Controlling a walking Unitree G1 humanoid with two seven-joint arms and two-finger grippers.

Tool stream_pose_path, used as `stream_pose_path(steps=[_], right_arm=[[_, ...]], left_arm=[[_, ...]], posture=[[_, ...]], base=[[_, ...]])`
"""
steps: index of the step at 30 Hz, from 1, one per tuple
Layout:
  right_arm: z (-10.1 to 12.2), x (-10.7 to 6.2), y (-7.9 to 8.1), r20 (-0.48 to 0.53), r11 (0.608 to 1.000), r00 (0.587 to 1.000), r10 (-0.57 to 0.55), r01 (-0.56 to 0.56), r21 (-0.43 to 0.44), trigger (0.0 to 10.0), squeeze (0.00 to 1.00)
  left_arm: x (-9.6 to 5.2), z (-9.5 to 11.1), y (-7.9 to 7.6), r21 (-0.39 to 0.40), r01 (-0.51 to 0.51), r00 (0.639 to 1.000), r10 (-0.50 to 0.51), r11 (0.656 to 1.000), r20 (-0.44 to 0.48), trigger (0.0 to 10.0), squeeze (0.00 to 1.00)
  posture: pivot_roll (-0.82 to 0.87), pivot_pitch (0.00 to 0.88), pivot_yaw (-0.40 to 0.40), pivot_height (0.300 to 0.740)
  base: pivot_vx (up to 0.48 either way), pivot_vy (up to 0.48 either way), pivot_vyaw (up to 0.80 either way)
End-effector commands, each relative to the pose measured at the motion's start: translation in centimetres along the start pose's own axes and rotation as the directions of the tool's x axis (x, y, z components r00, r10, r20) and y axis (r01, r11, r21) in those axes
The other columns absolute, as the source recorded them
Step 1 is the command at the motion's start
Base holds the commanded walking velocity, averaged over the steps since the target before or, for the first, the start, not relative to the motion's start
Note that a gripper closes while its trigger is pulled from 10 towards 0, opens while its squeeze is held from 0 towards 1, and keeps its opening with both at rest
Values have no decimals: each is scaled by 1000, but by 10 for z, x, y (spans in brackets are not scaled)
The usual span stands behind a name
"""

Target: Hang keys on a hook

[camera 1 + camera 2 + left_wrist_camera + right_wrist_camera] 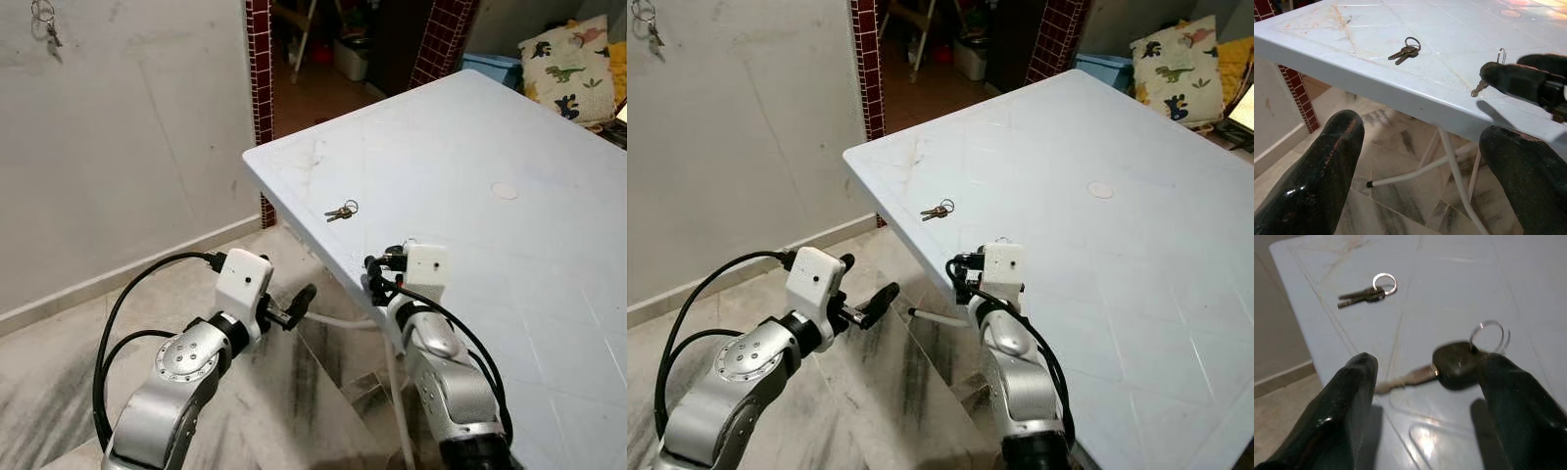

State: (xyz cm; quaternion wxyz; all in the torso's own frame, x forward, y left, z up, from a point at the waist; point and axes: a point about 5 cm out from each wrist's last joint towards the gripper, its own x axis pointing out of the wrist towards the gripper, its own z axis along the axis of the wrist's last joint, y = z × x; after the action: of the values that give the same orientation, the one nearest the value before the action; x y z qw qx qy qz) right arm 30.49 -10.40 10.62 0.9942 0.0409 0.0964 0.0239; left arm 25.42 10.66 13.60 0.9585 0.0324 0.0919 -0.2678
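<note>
Your right hand (1425, 382) hung spread around the black-headed key (1457, 364) at the table's (549, 255) near edge — you needed to close squarely on its head — left hand (1420, 161) spread, idle.

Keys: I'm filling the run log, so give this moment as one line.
right claw open around black-headed key | left claw open beside table edge | two-key ring lying on table
</note>
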Motion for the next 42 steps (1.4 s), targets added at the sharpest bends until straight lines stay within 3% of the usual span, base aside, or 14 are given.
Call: stream_pose_path(steps=[1, 9, 10, 11, 15, 18, 21, 23, 27, 29, 30, 31, 32, 42], right_arm=[[-1, 3, -1, -2, 1000, 1000, -23, 23, -13, 10000, 0], [-4, 18, 4, -28, 997, 996, -80, 79, -18, 10000, 0], [-4, 20, 4, -31, 995, 995, -95, 95, -19, 7098, 0], [-5, 21, 4, -31, 994, 994, -106, 106, -23, 7098, 0], [-6, 26, 3, -41, 992, 991, -130, 129, -12, 1373, 0], [-5, 29, 2, -39, 990, 989, -143, 143, -17, 0, 0], [-5, 31, 1, -37, 988, 987, -156, 155, -20, 0, 0], [-5, 32, -1, -41, 985, 984, -171, 169, -33, 4353, 0], [-8, 31, -2, -47, 984, 983, -176, 174, -38, 4784, 0], [-10, 32, -2, -47, 984, 983, -176, 174, -37, 2863, 0], [-10, 32, -2, -48, 984, 984, -175, 173, -37, 1098, 0], [-10, 32, -2, -48, 984, 984, -174, 173, -36, 1098, 0], [-11, 32, -1, -46, 986, 985, -167, 166, -33, 0, 0], [-13, 35, 1, -44, 997, 997, -67, 66, -40, 0, 0]], left_arm=[[1, 1, 0, 7, -1, 1000, 1, 1000, 4, 10000, 0], [2, 2, -2, 7, 4, 1000, -4, 1000, 6, 10000, 0], [2, 2, -2, 8, 3, 1000, -3, 1000, 6, 10000, 0], [2, 2, -2, 8, 2, 1000, -2, 1000, 6, 10000, 0], [1, 2, -2, 8, -2, 1000, 2, 1000, 2, 10000, 0], [1, 1, -2, 9, 0, 1000, 0, 1000, -1, 10000, 0], [1, 2, -2, 10, 1, 1000, -1, 1000, -1, 10000, 0], [1, 2, -2, 11, 2, 1000, -2, 1000, -2, 10000, 0], [1, 2, -2, 12, 5, 1000, -5, 1000, -4, 10000, 0], [1, 2, -3, 12, 8, 1000, -7, 1000, -5, 10000, 0], [1, 2, -3, 13, 8, 1000, -8, 1000, -5, 10000, 0], [1, 2, -3, 13, 8, 1000, -8, 1000, -5, 10000, 0], [0, 2, -3, 13, 8, 1000, -8, 1000, -6, 10000, 0], [1, 1, -4, 19, 13, 1000, -12, 1000, -9, 10000, 0]], posture=[[204, 88, -56, 740], [212, 91, -56, 740], [214, 91, -57, 740], [214, 91, -57, 740], [220, 96, -56, 740], [222, 97, -55, 740], [224, 98, -53, 740], [223, 99, -52, 740], [224, 100, -50, 740], [224, 101, -50, 740], [224, 101, -50, 740], [225, 102, -50, 740], [226, 102, -50, 740], [225, 103, -51, 740]], base=[[0, 0, 0], [0, 0, 0], [0, 0, 0], [0, 0, 0], [0, 0, 0], [0, 0, 0], [0, 0, 0], [0, 0, 0], [0, 0, 0], [0, 0, 0], [0, 0, 0], [0, 0, 0], [0, 0, 0], [0, 0, 0]])
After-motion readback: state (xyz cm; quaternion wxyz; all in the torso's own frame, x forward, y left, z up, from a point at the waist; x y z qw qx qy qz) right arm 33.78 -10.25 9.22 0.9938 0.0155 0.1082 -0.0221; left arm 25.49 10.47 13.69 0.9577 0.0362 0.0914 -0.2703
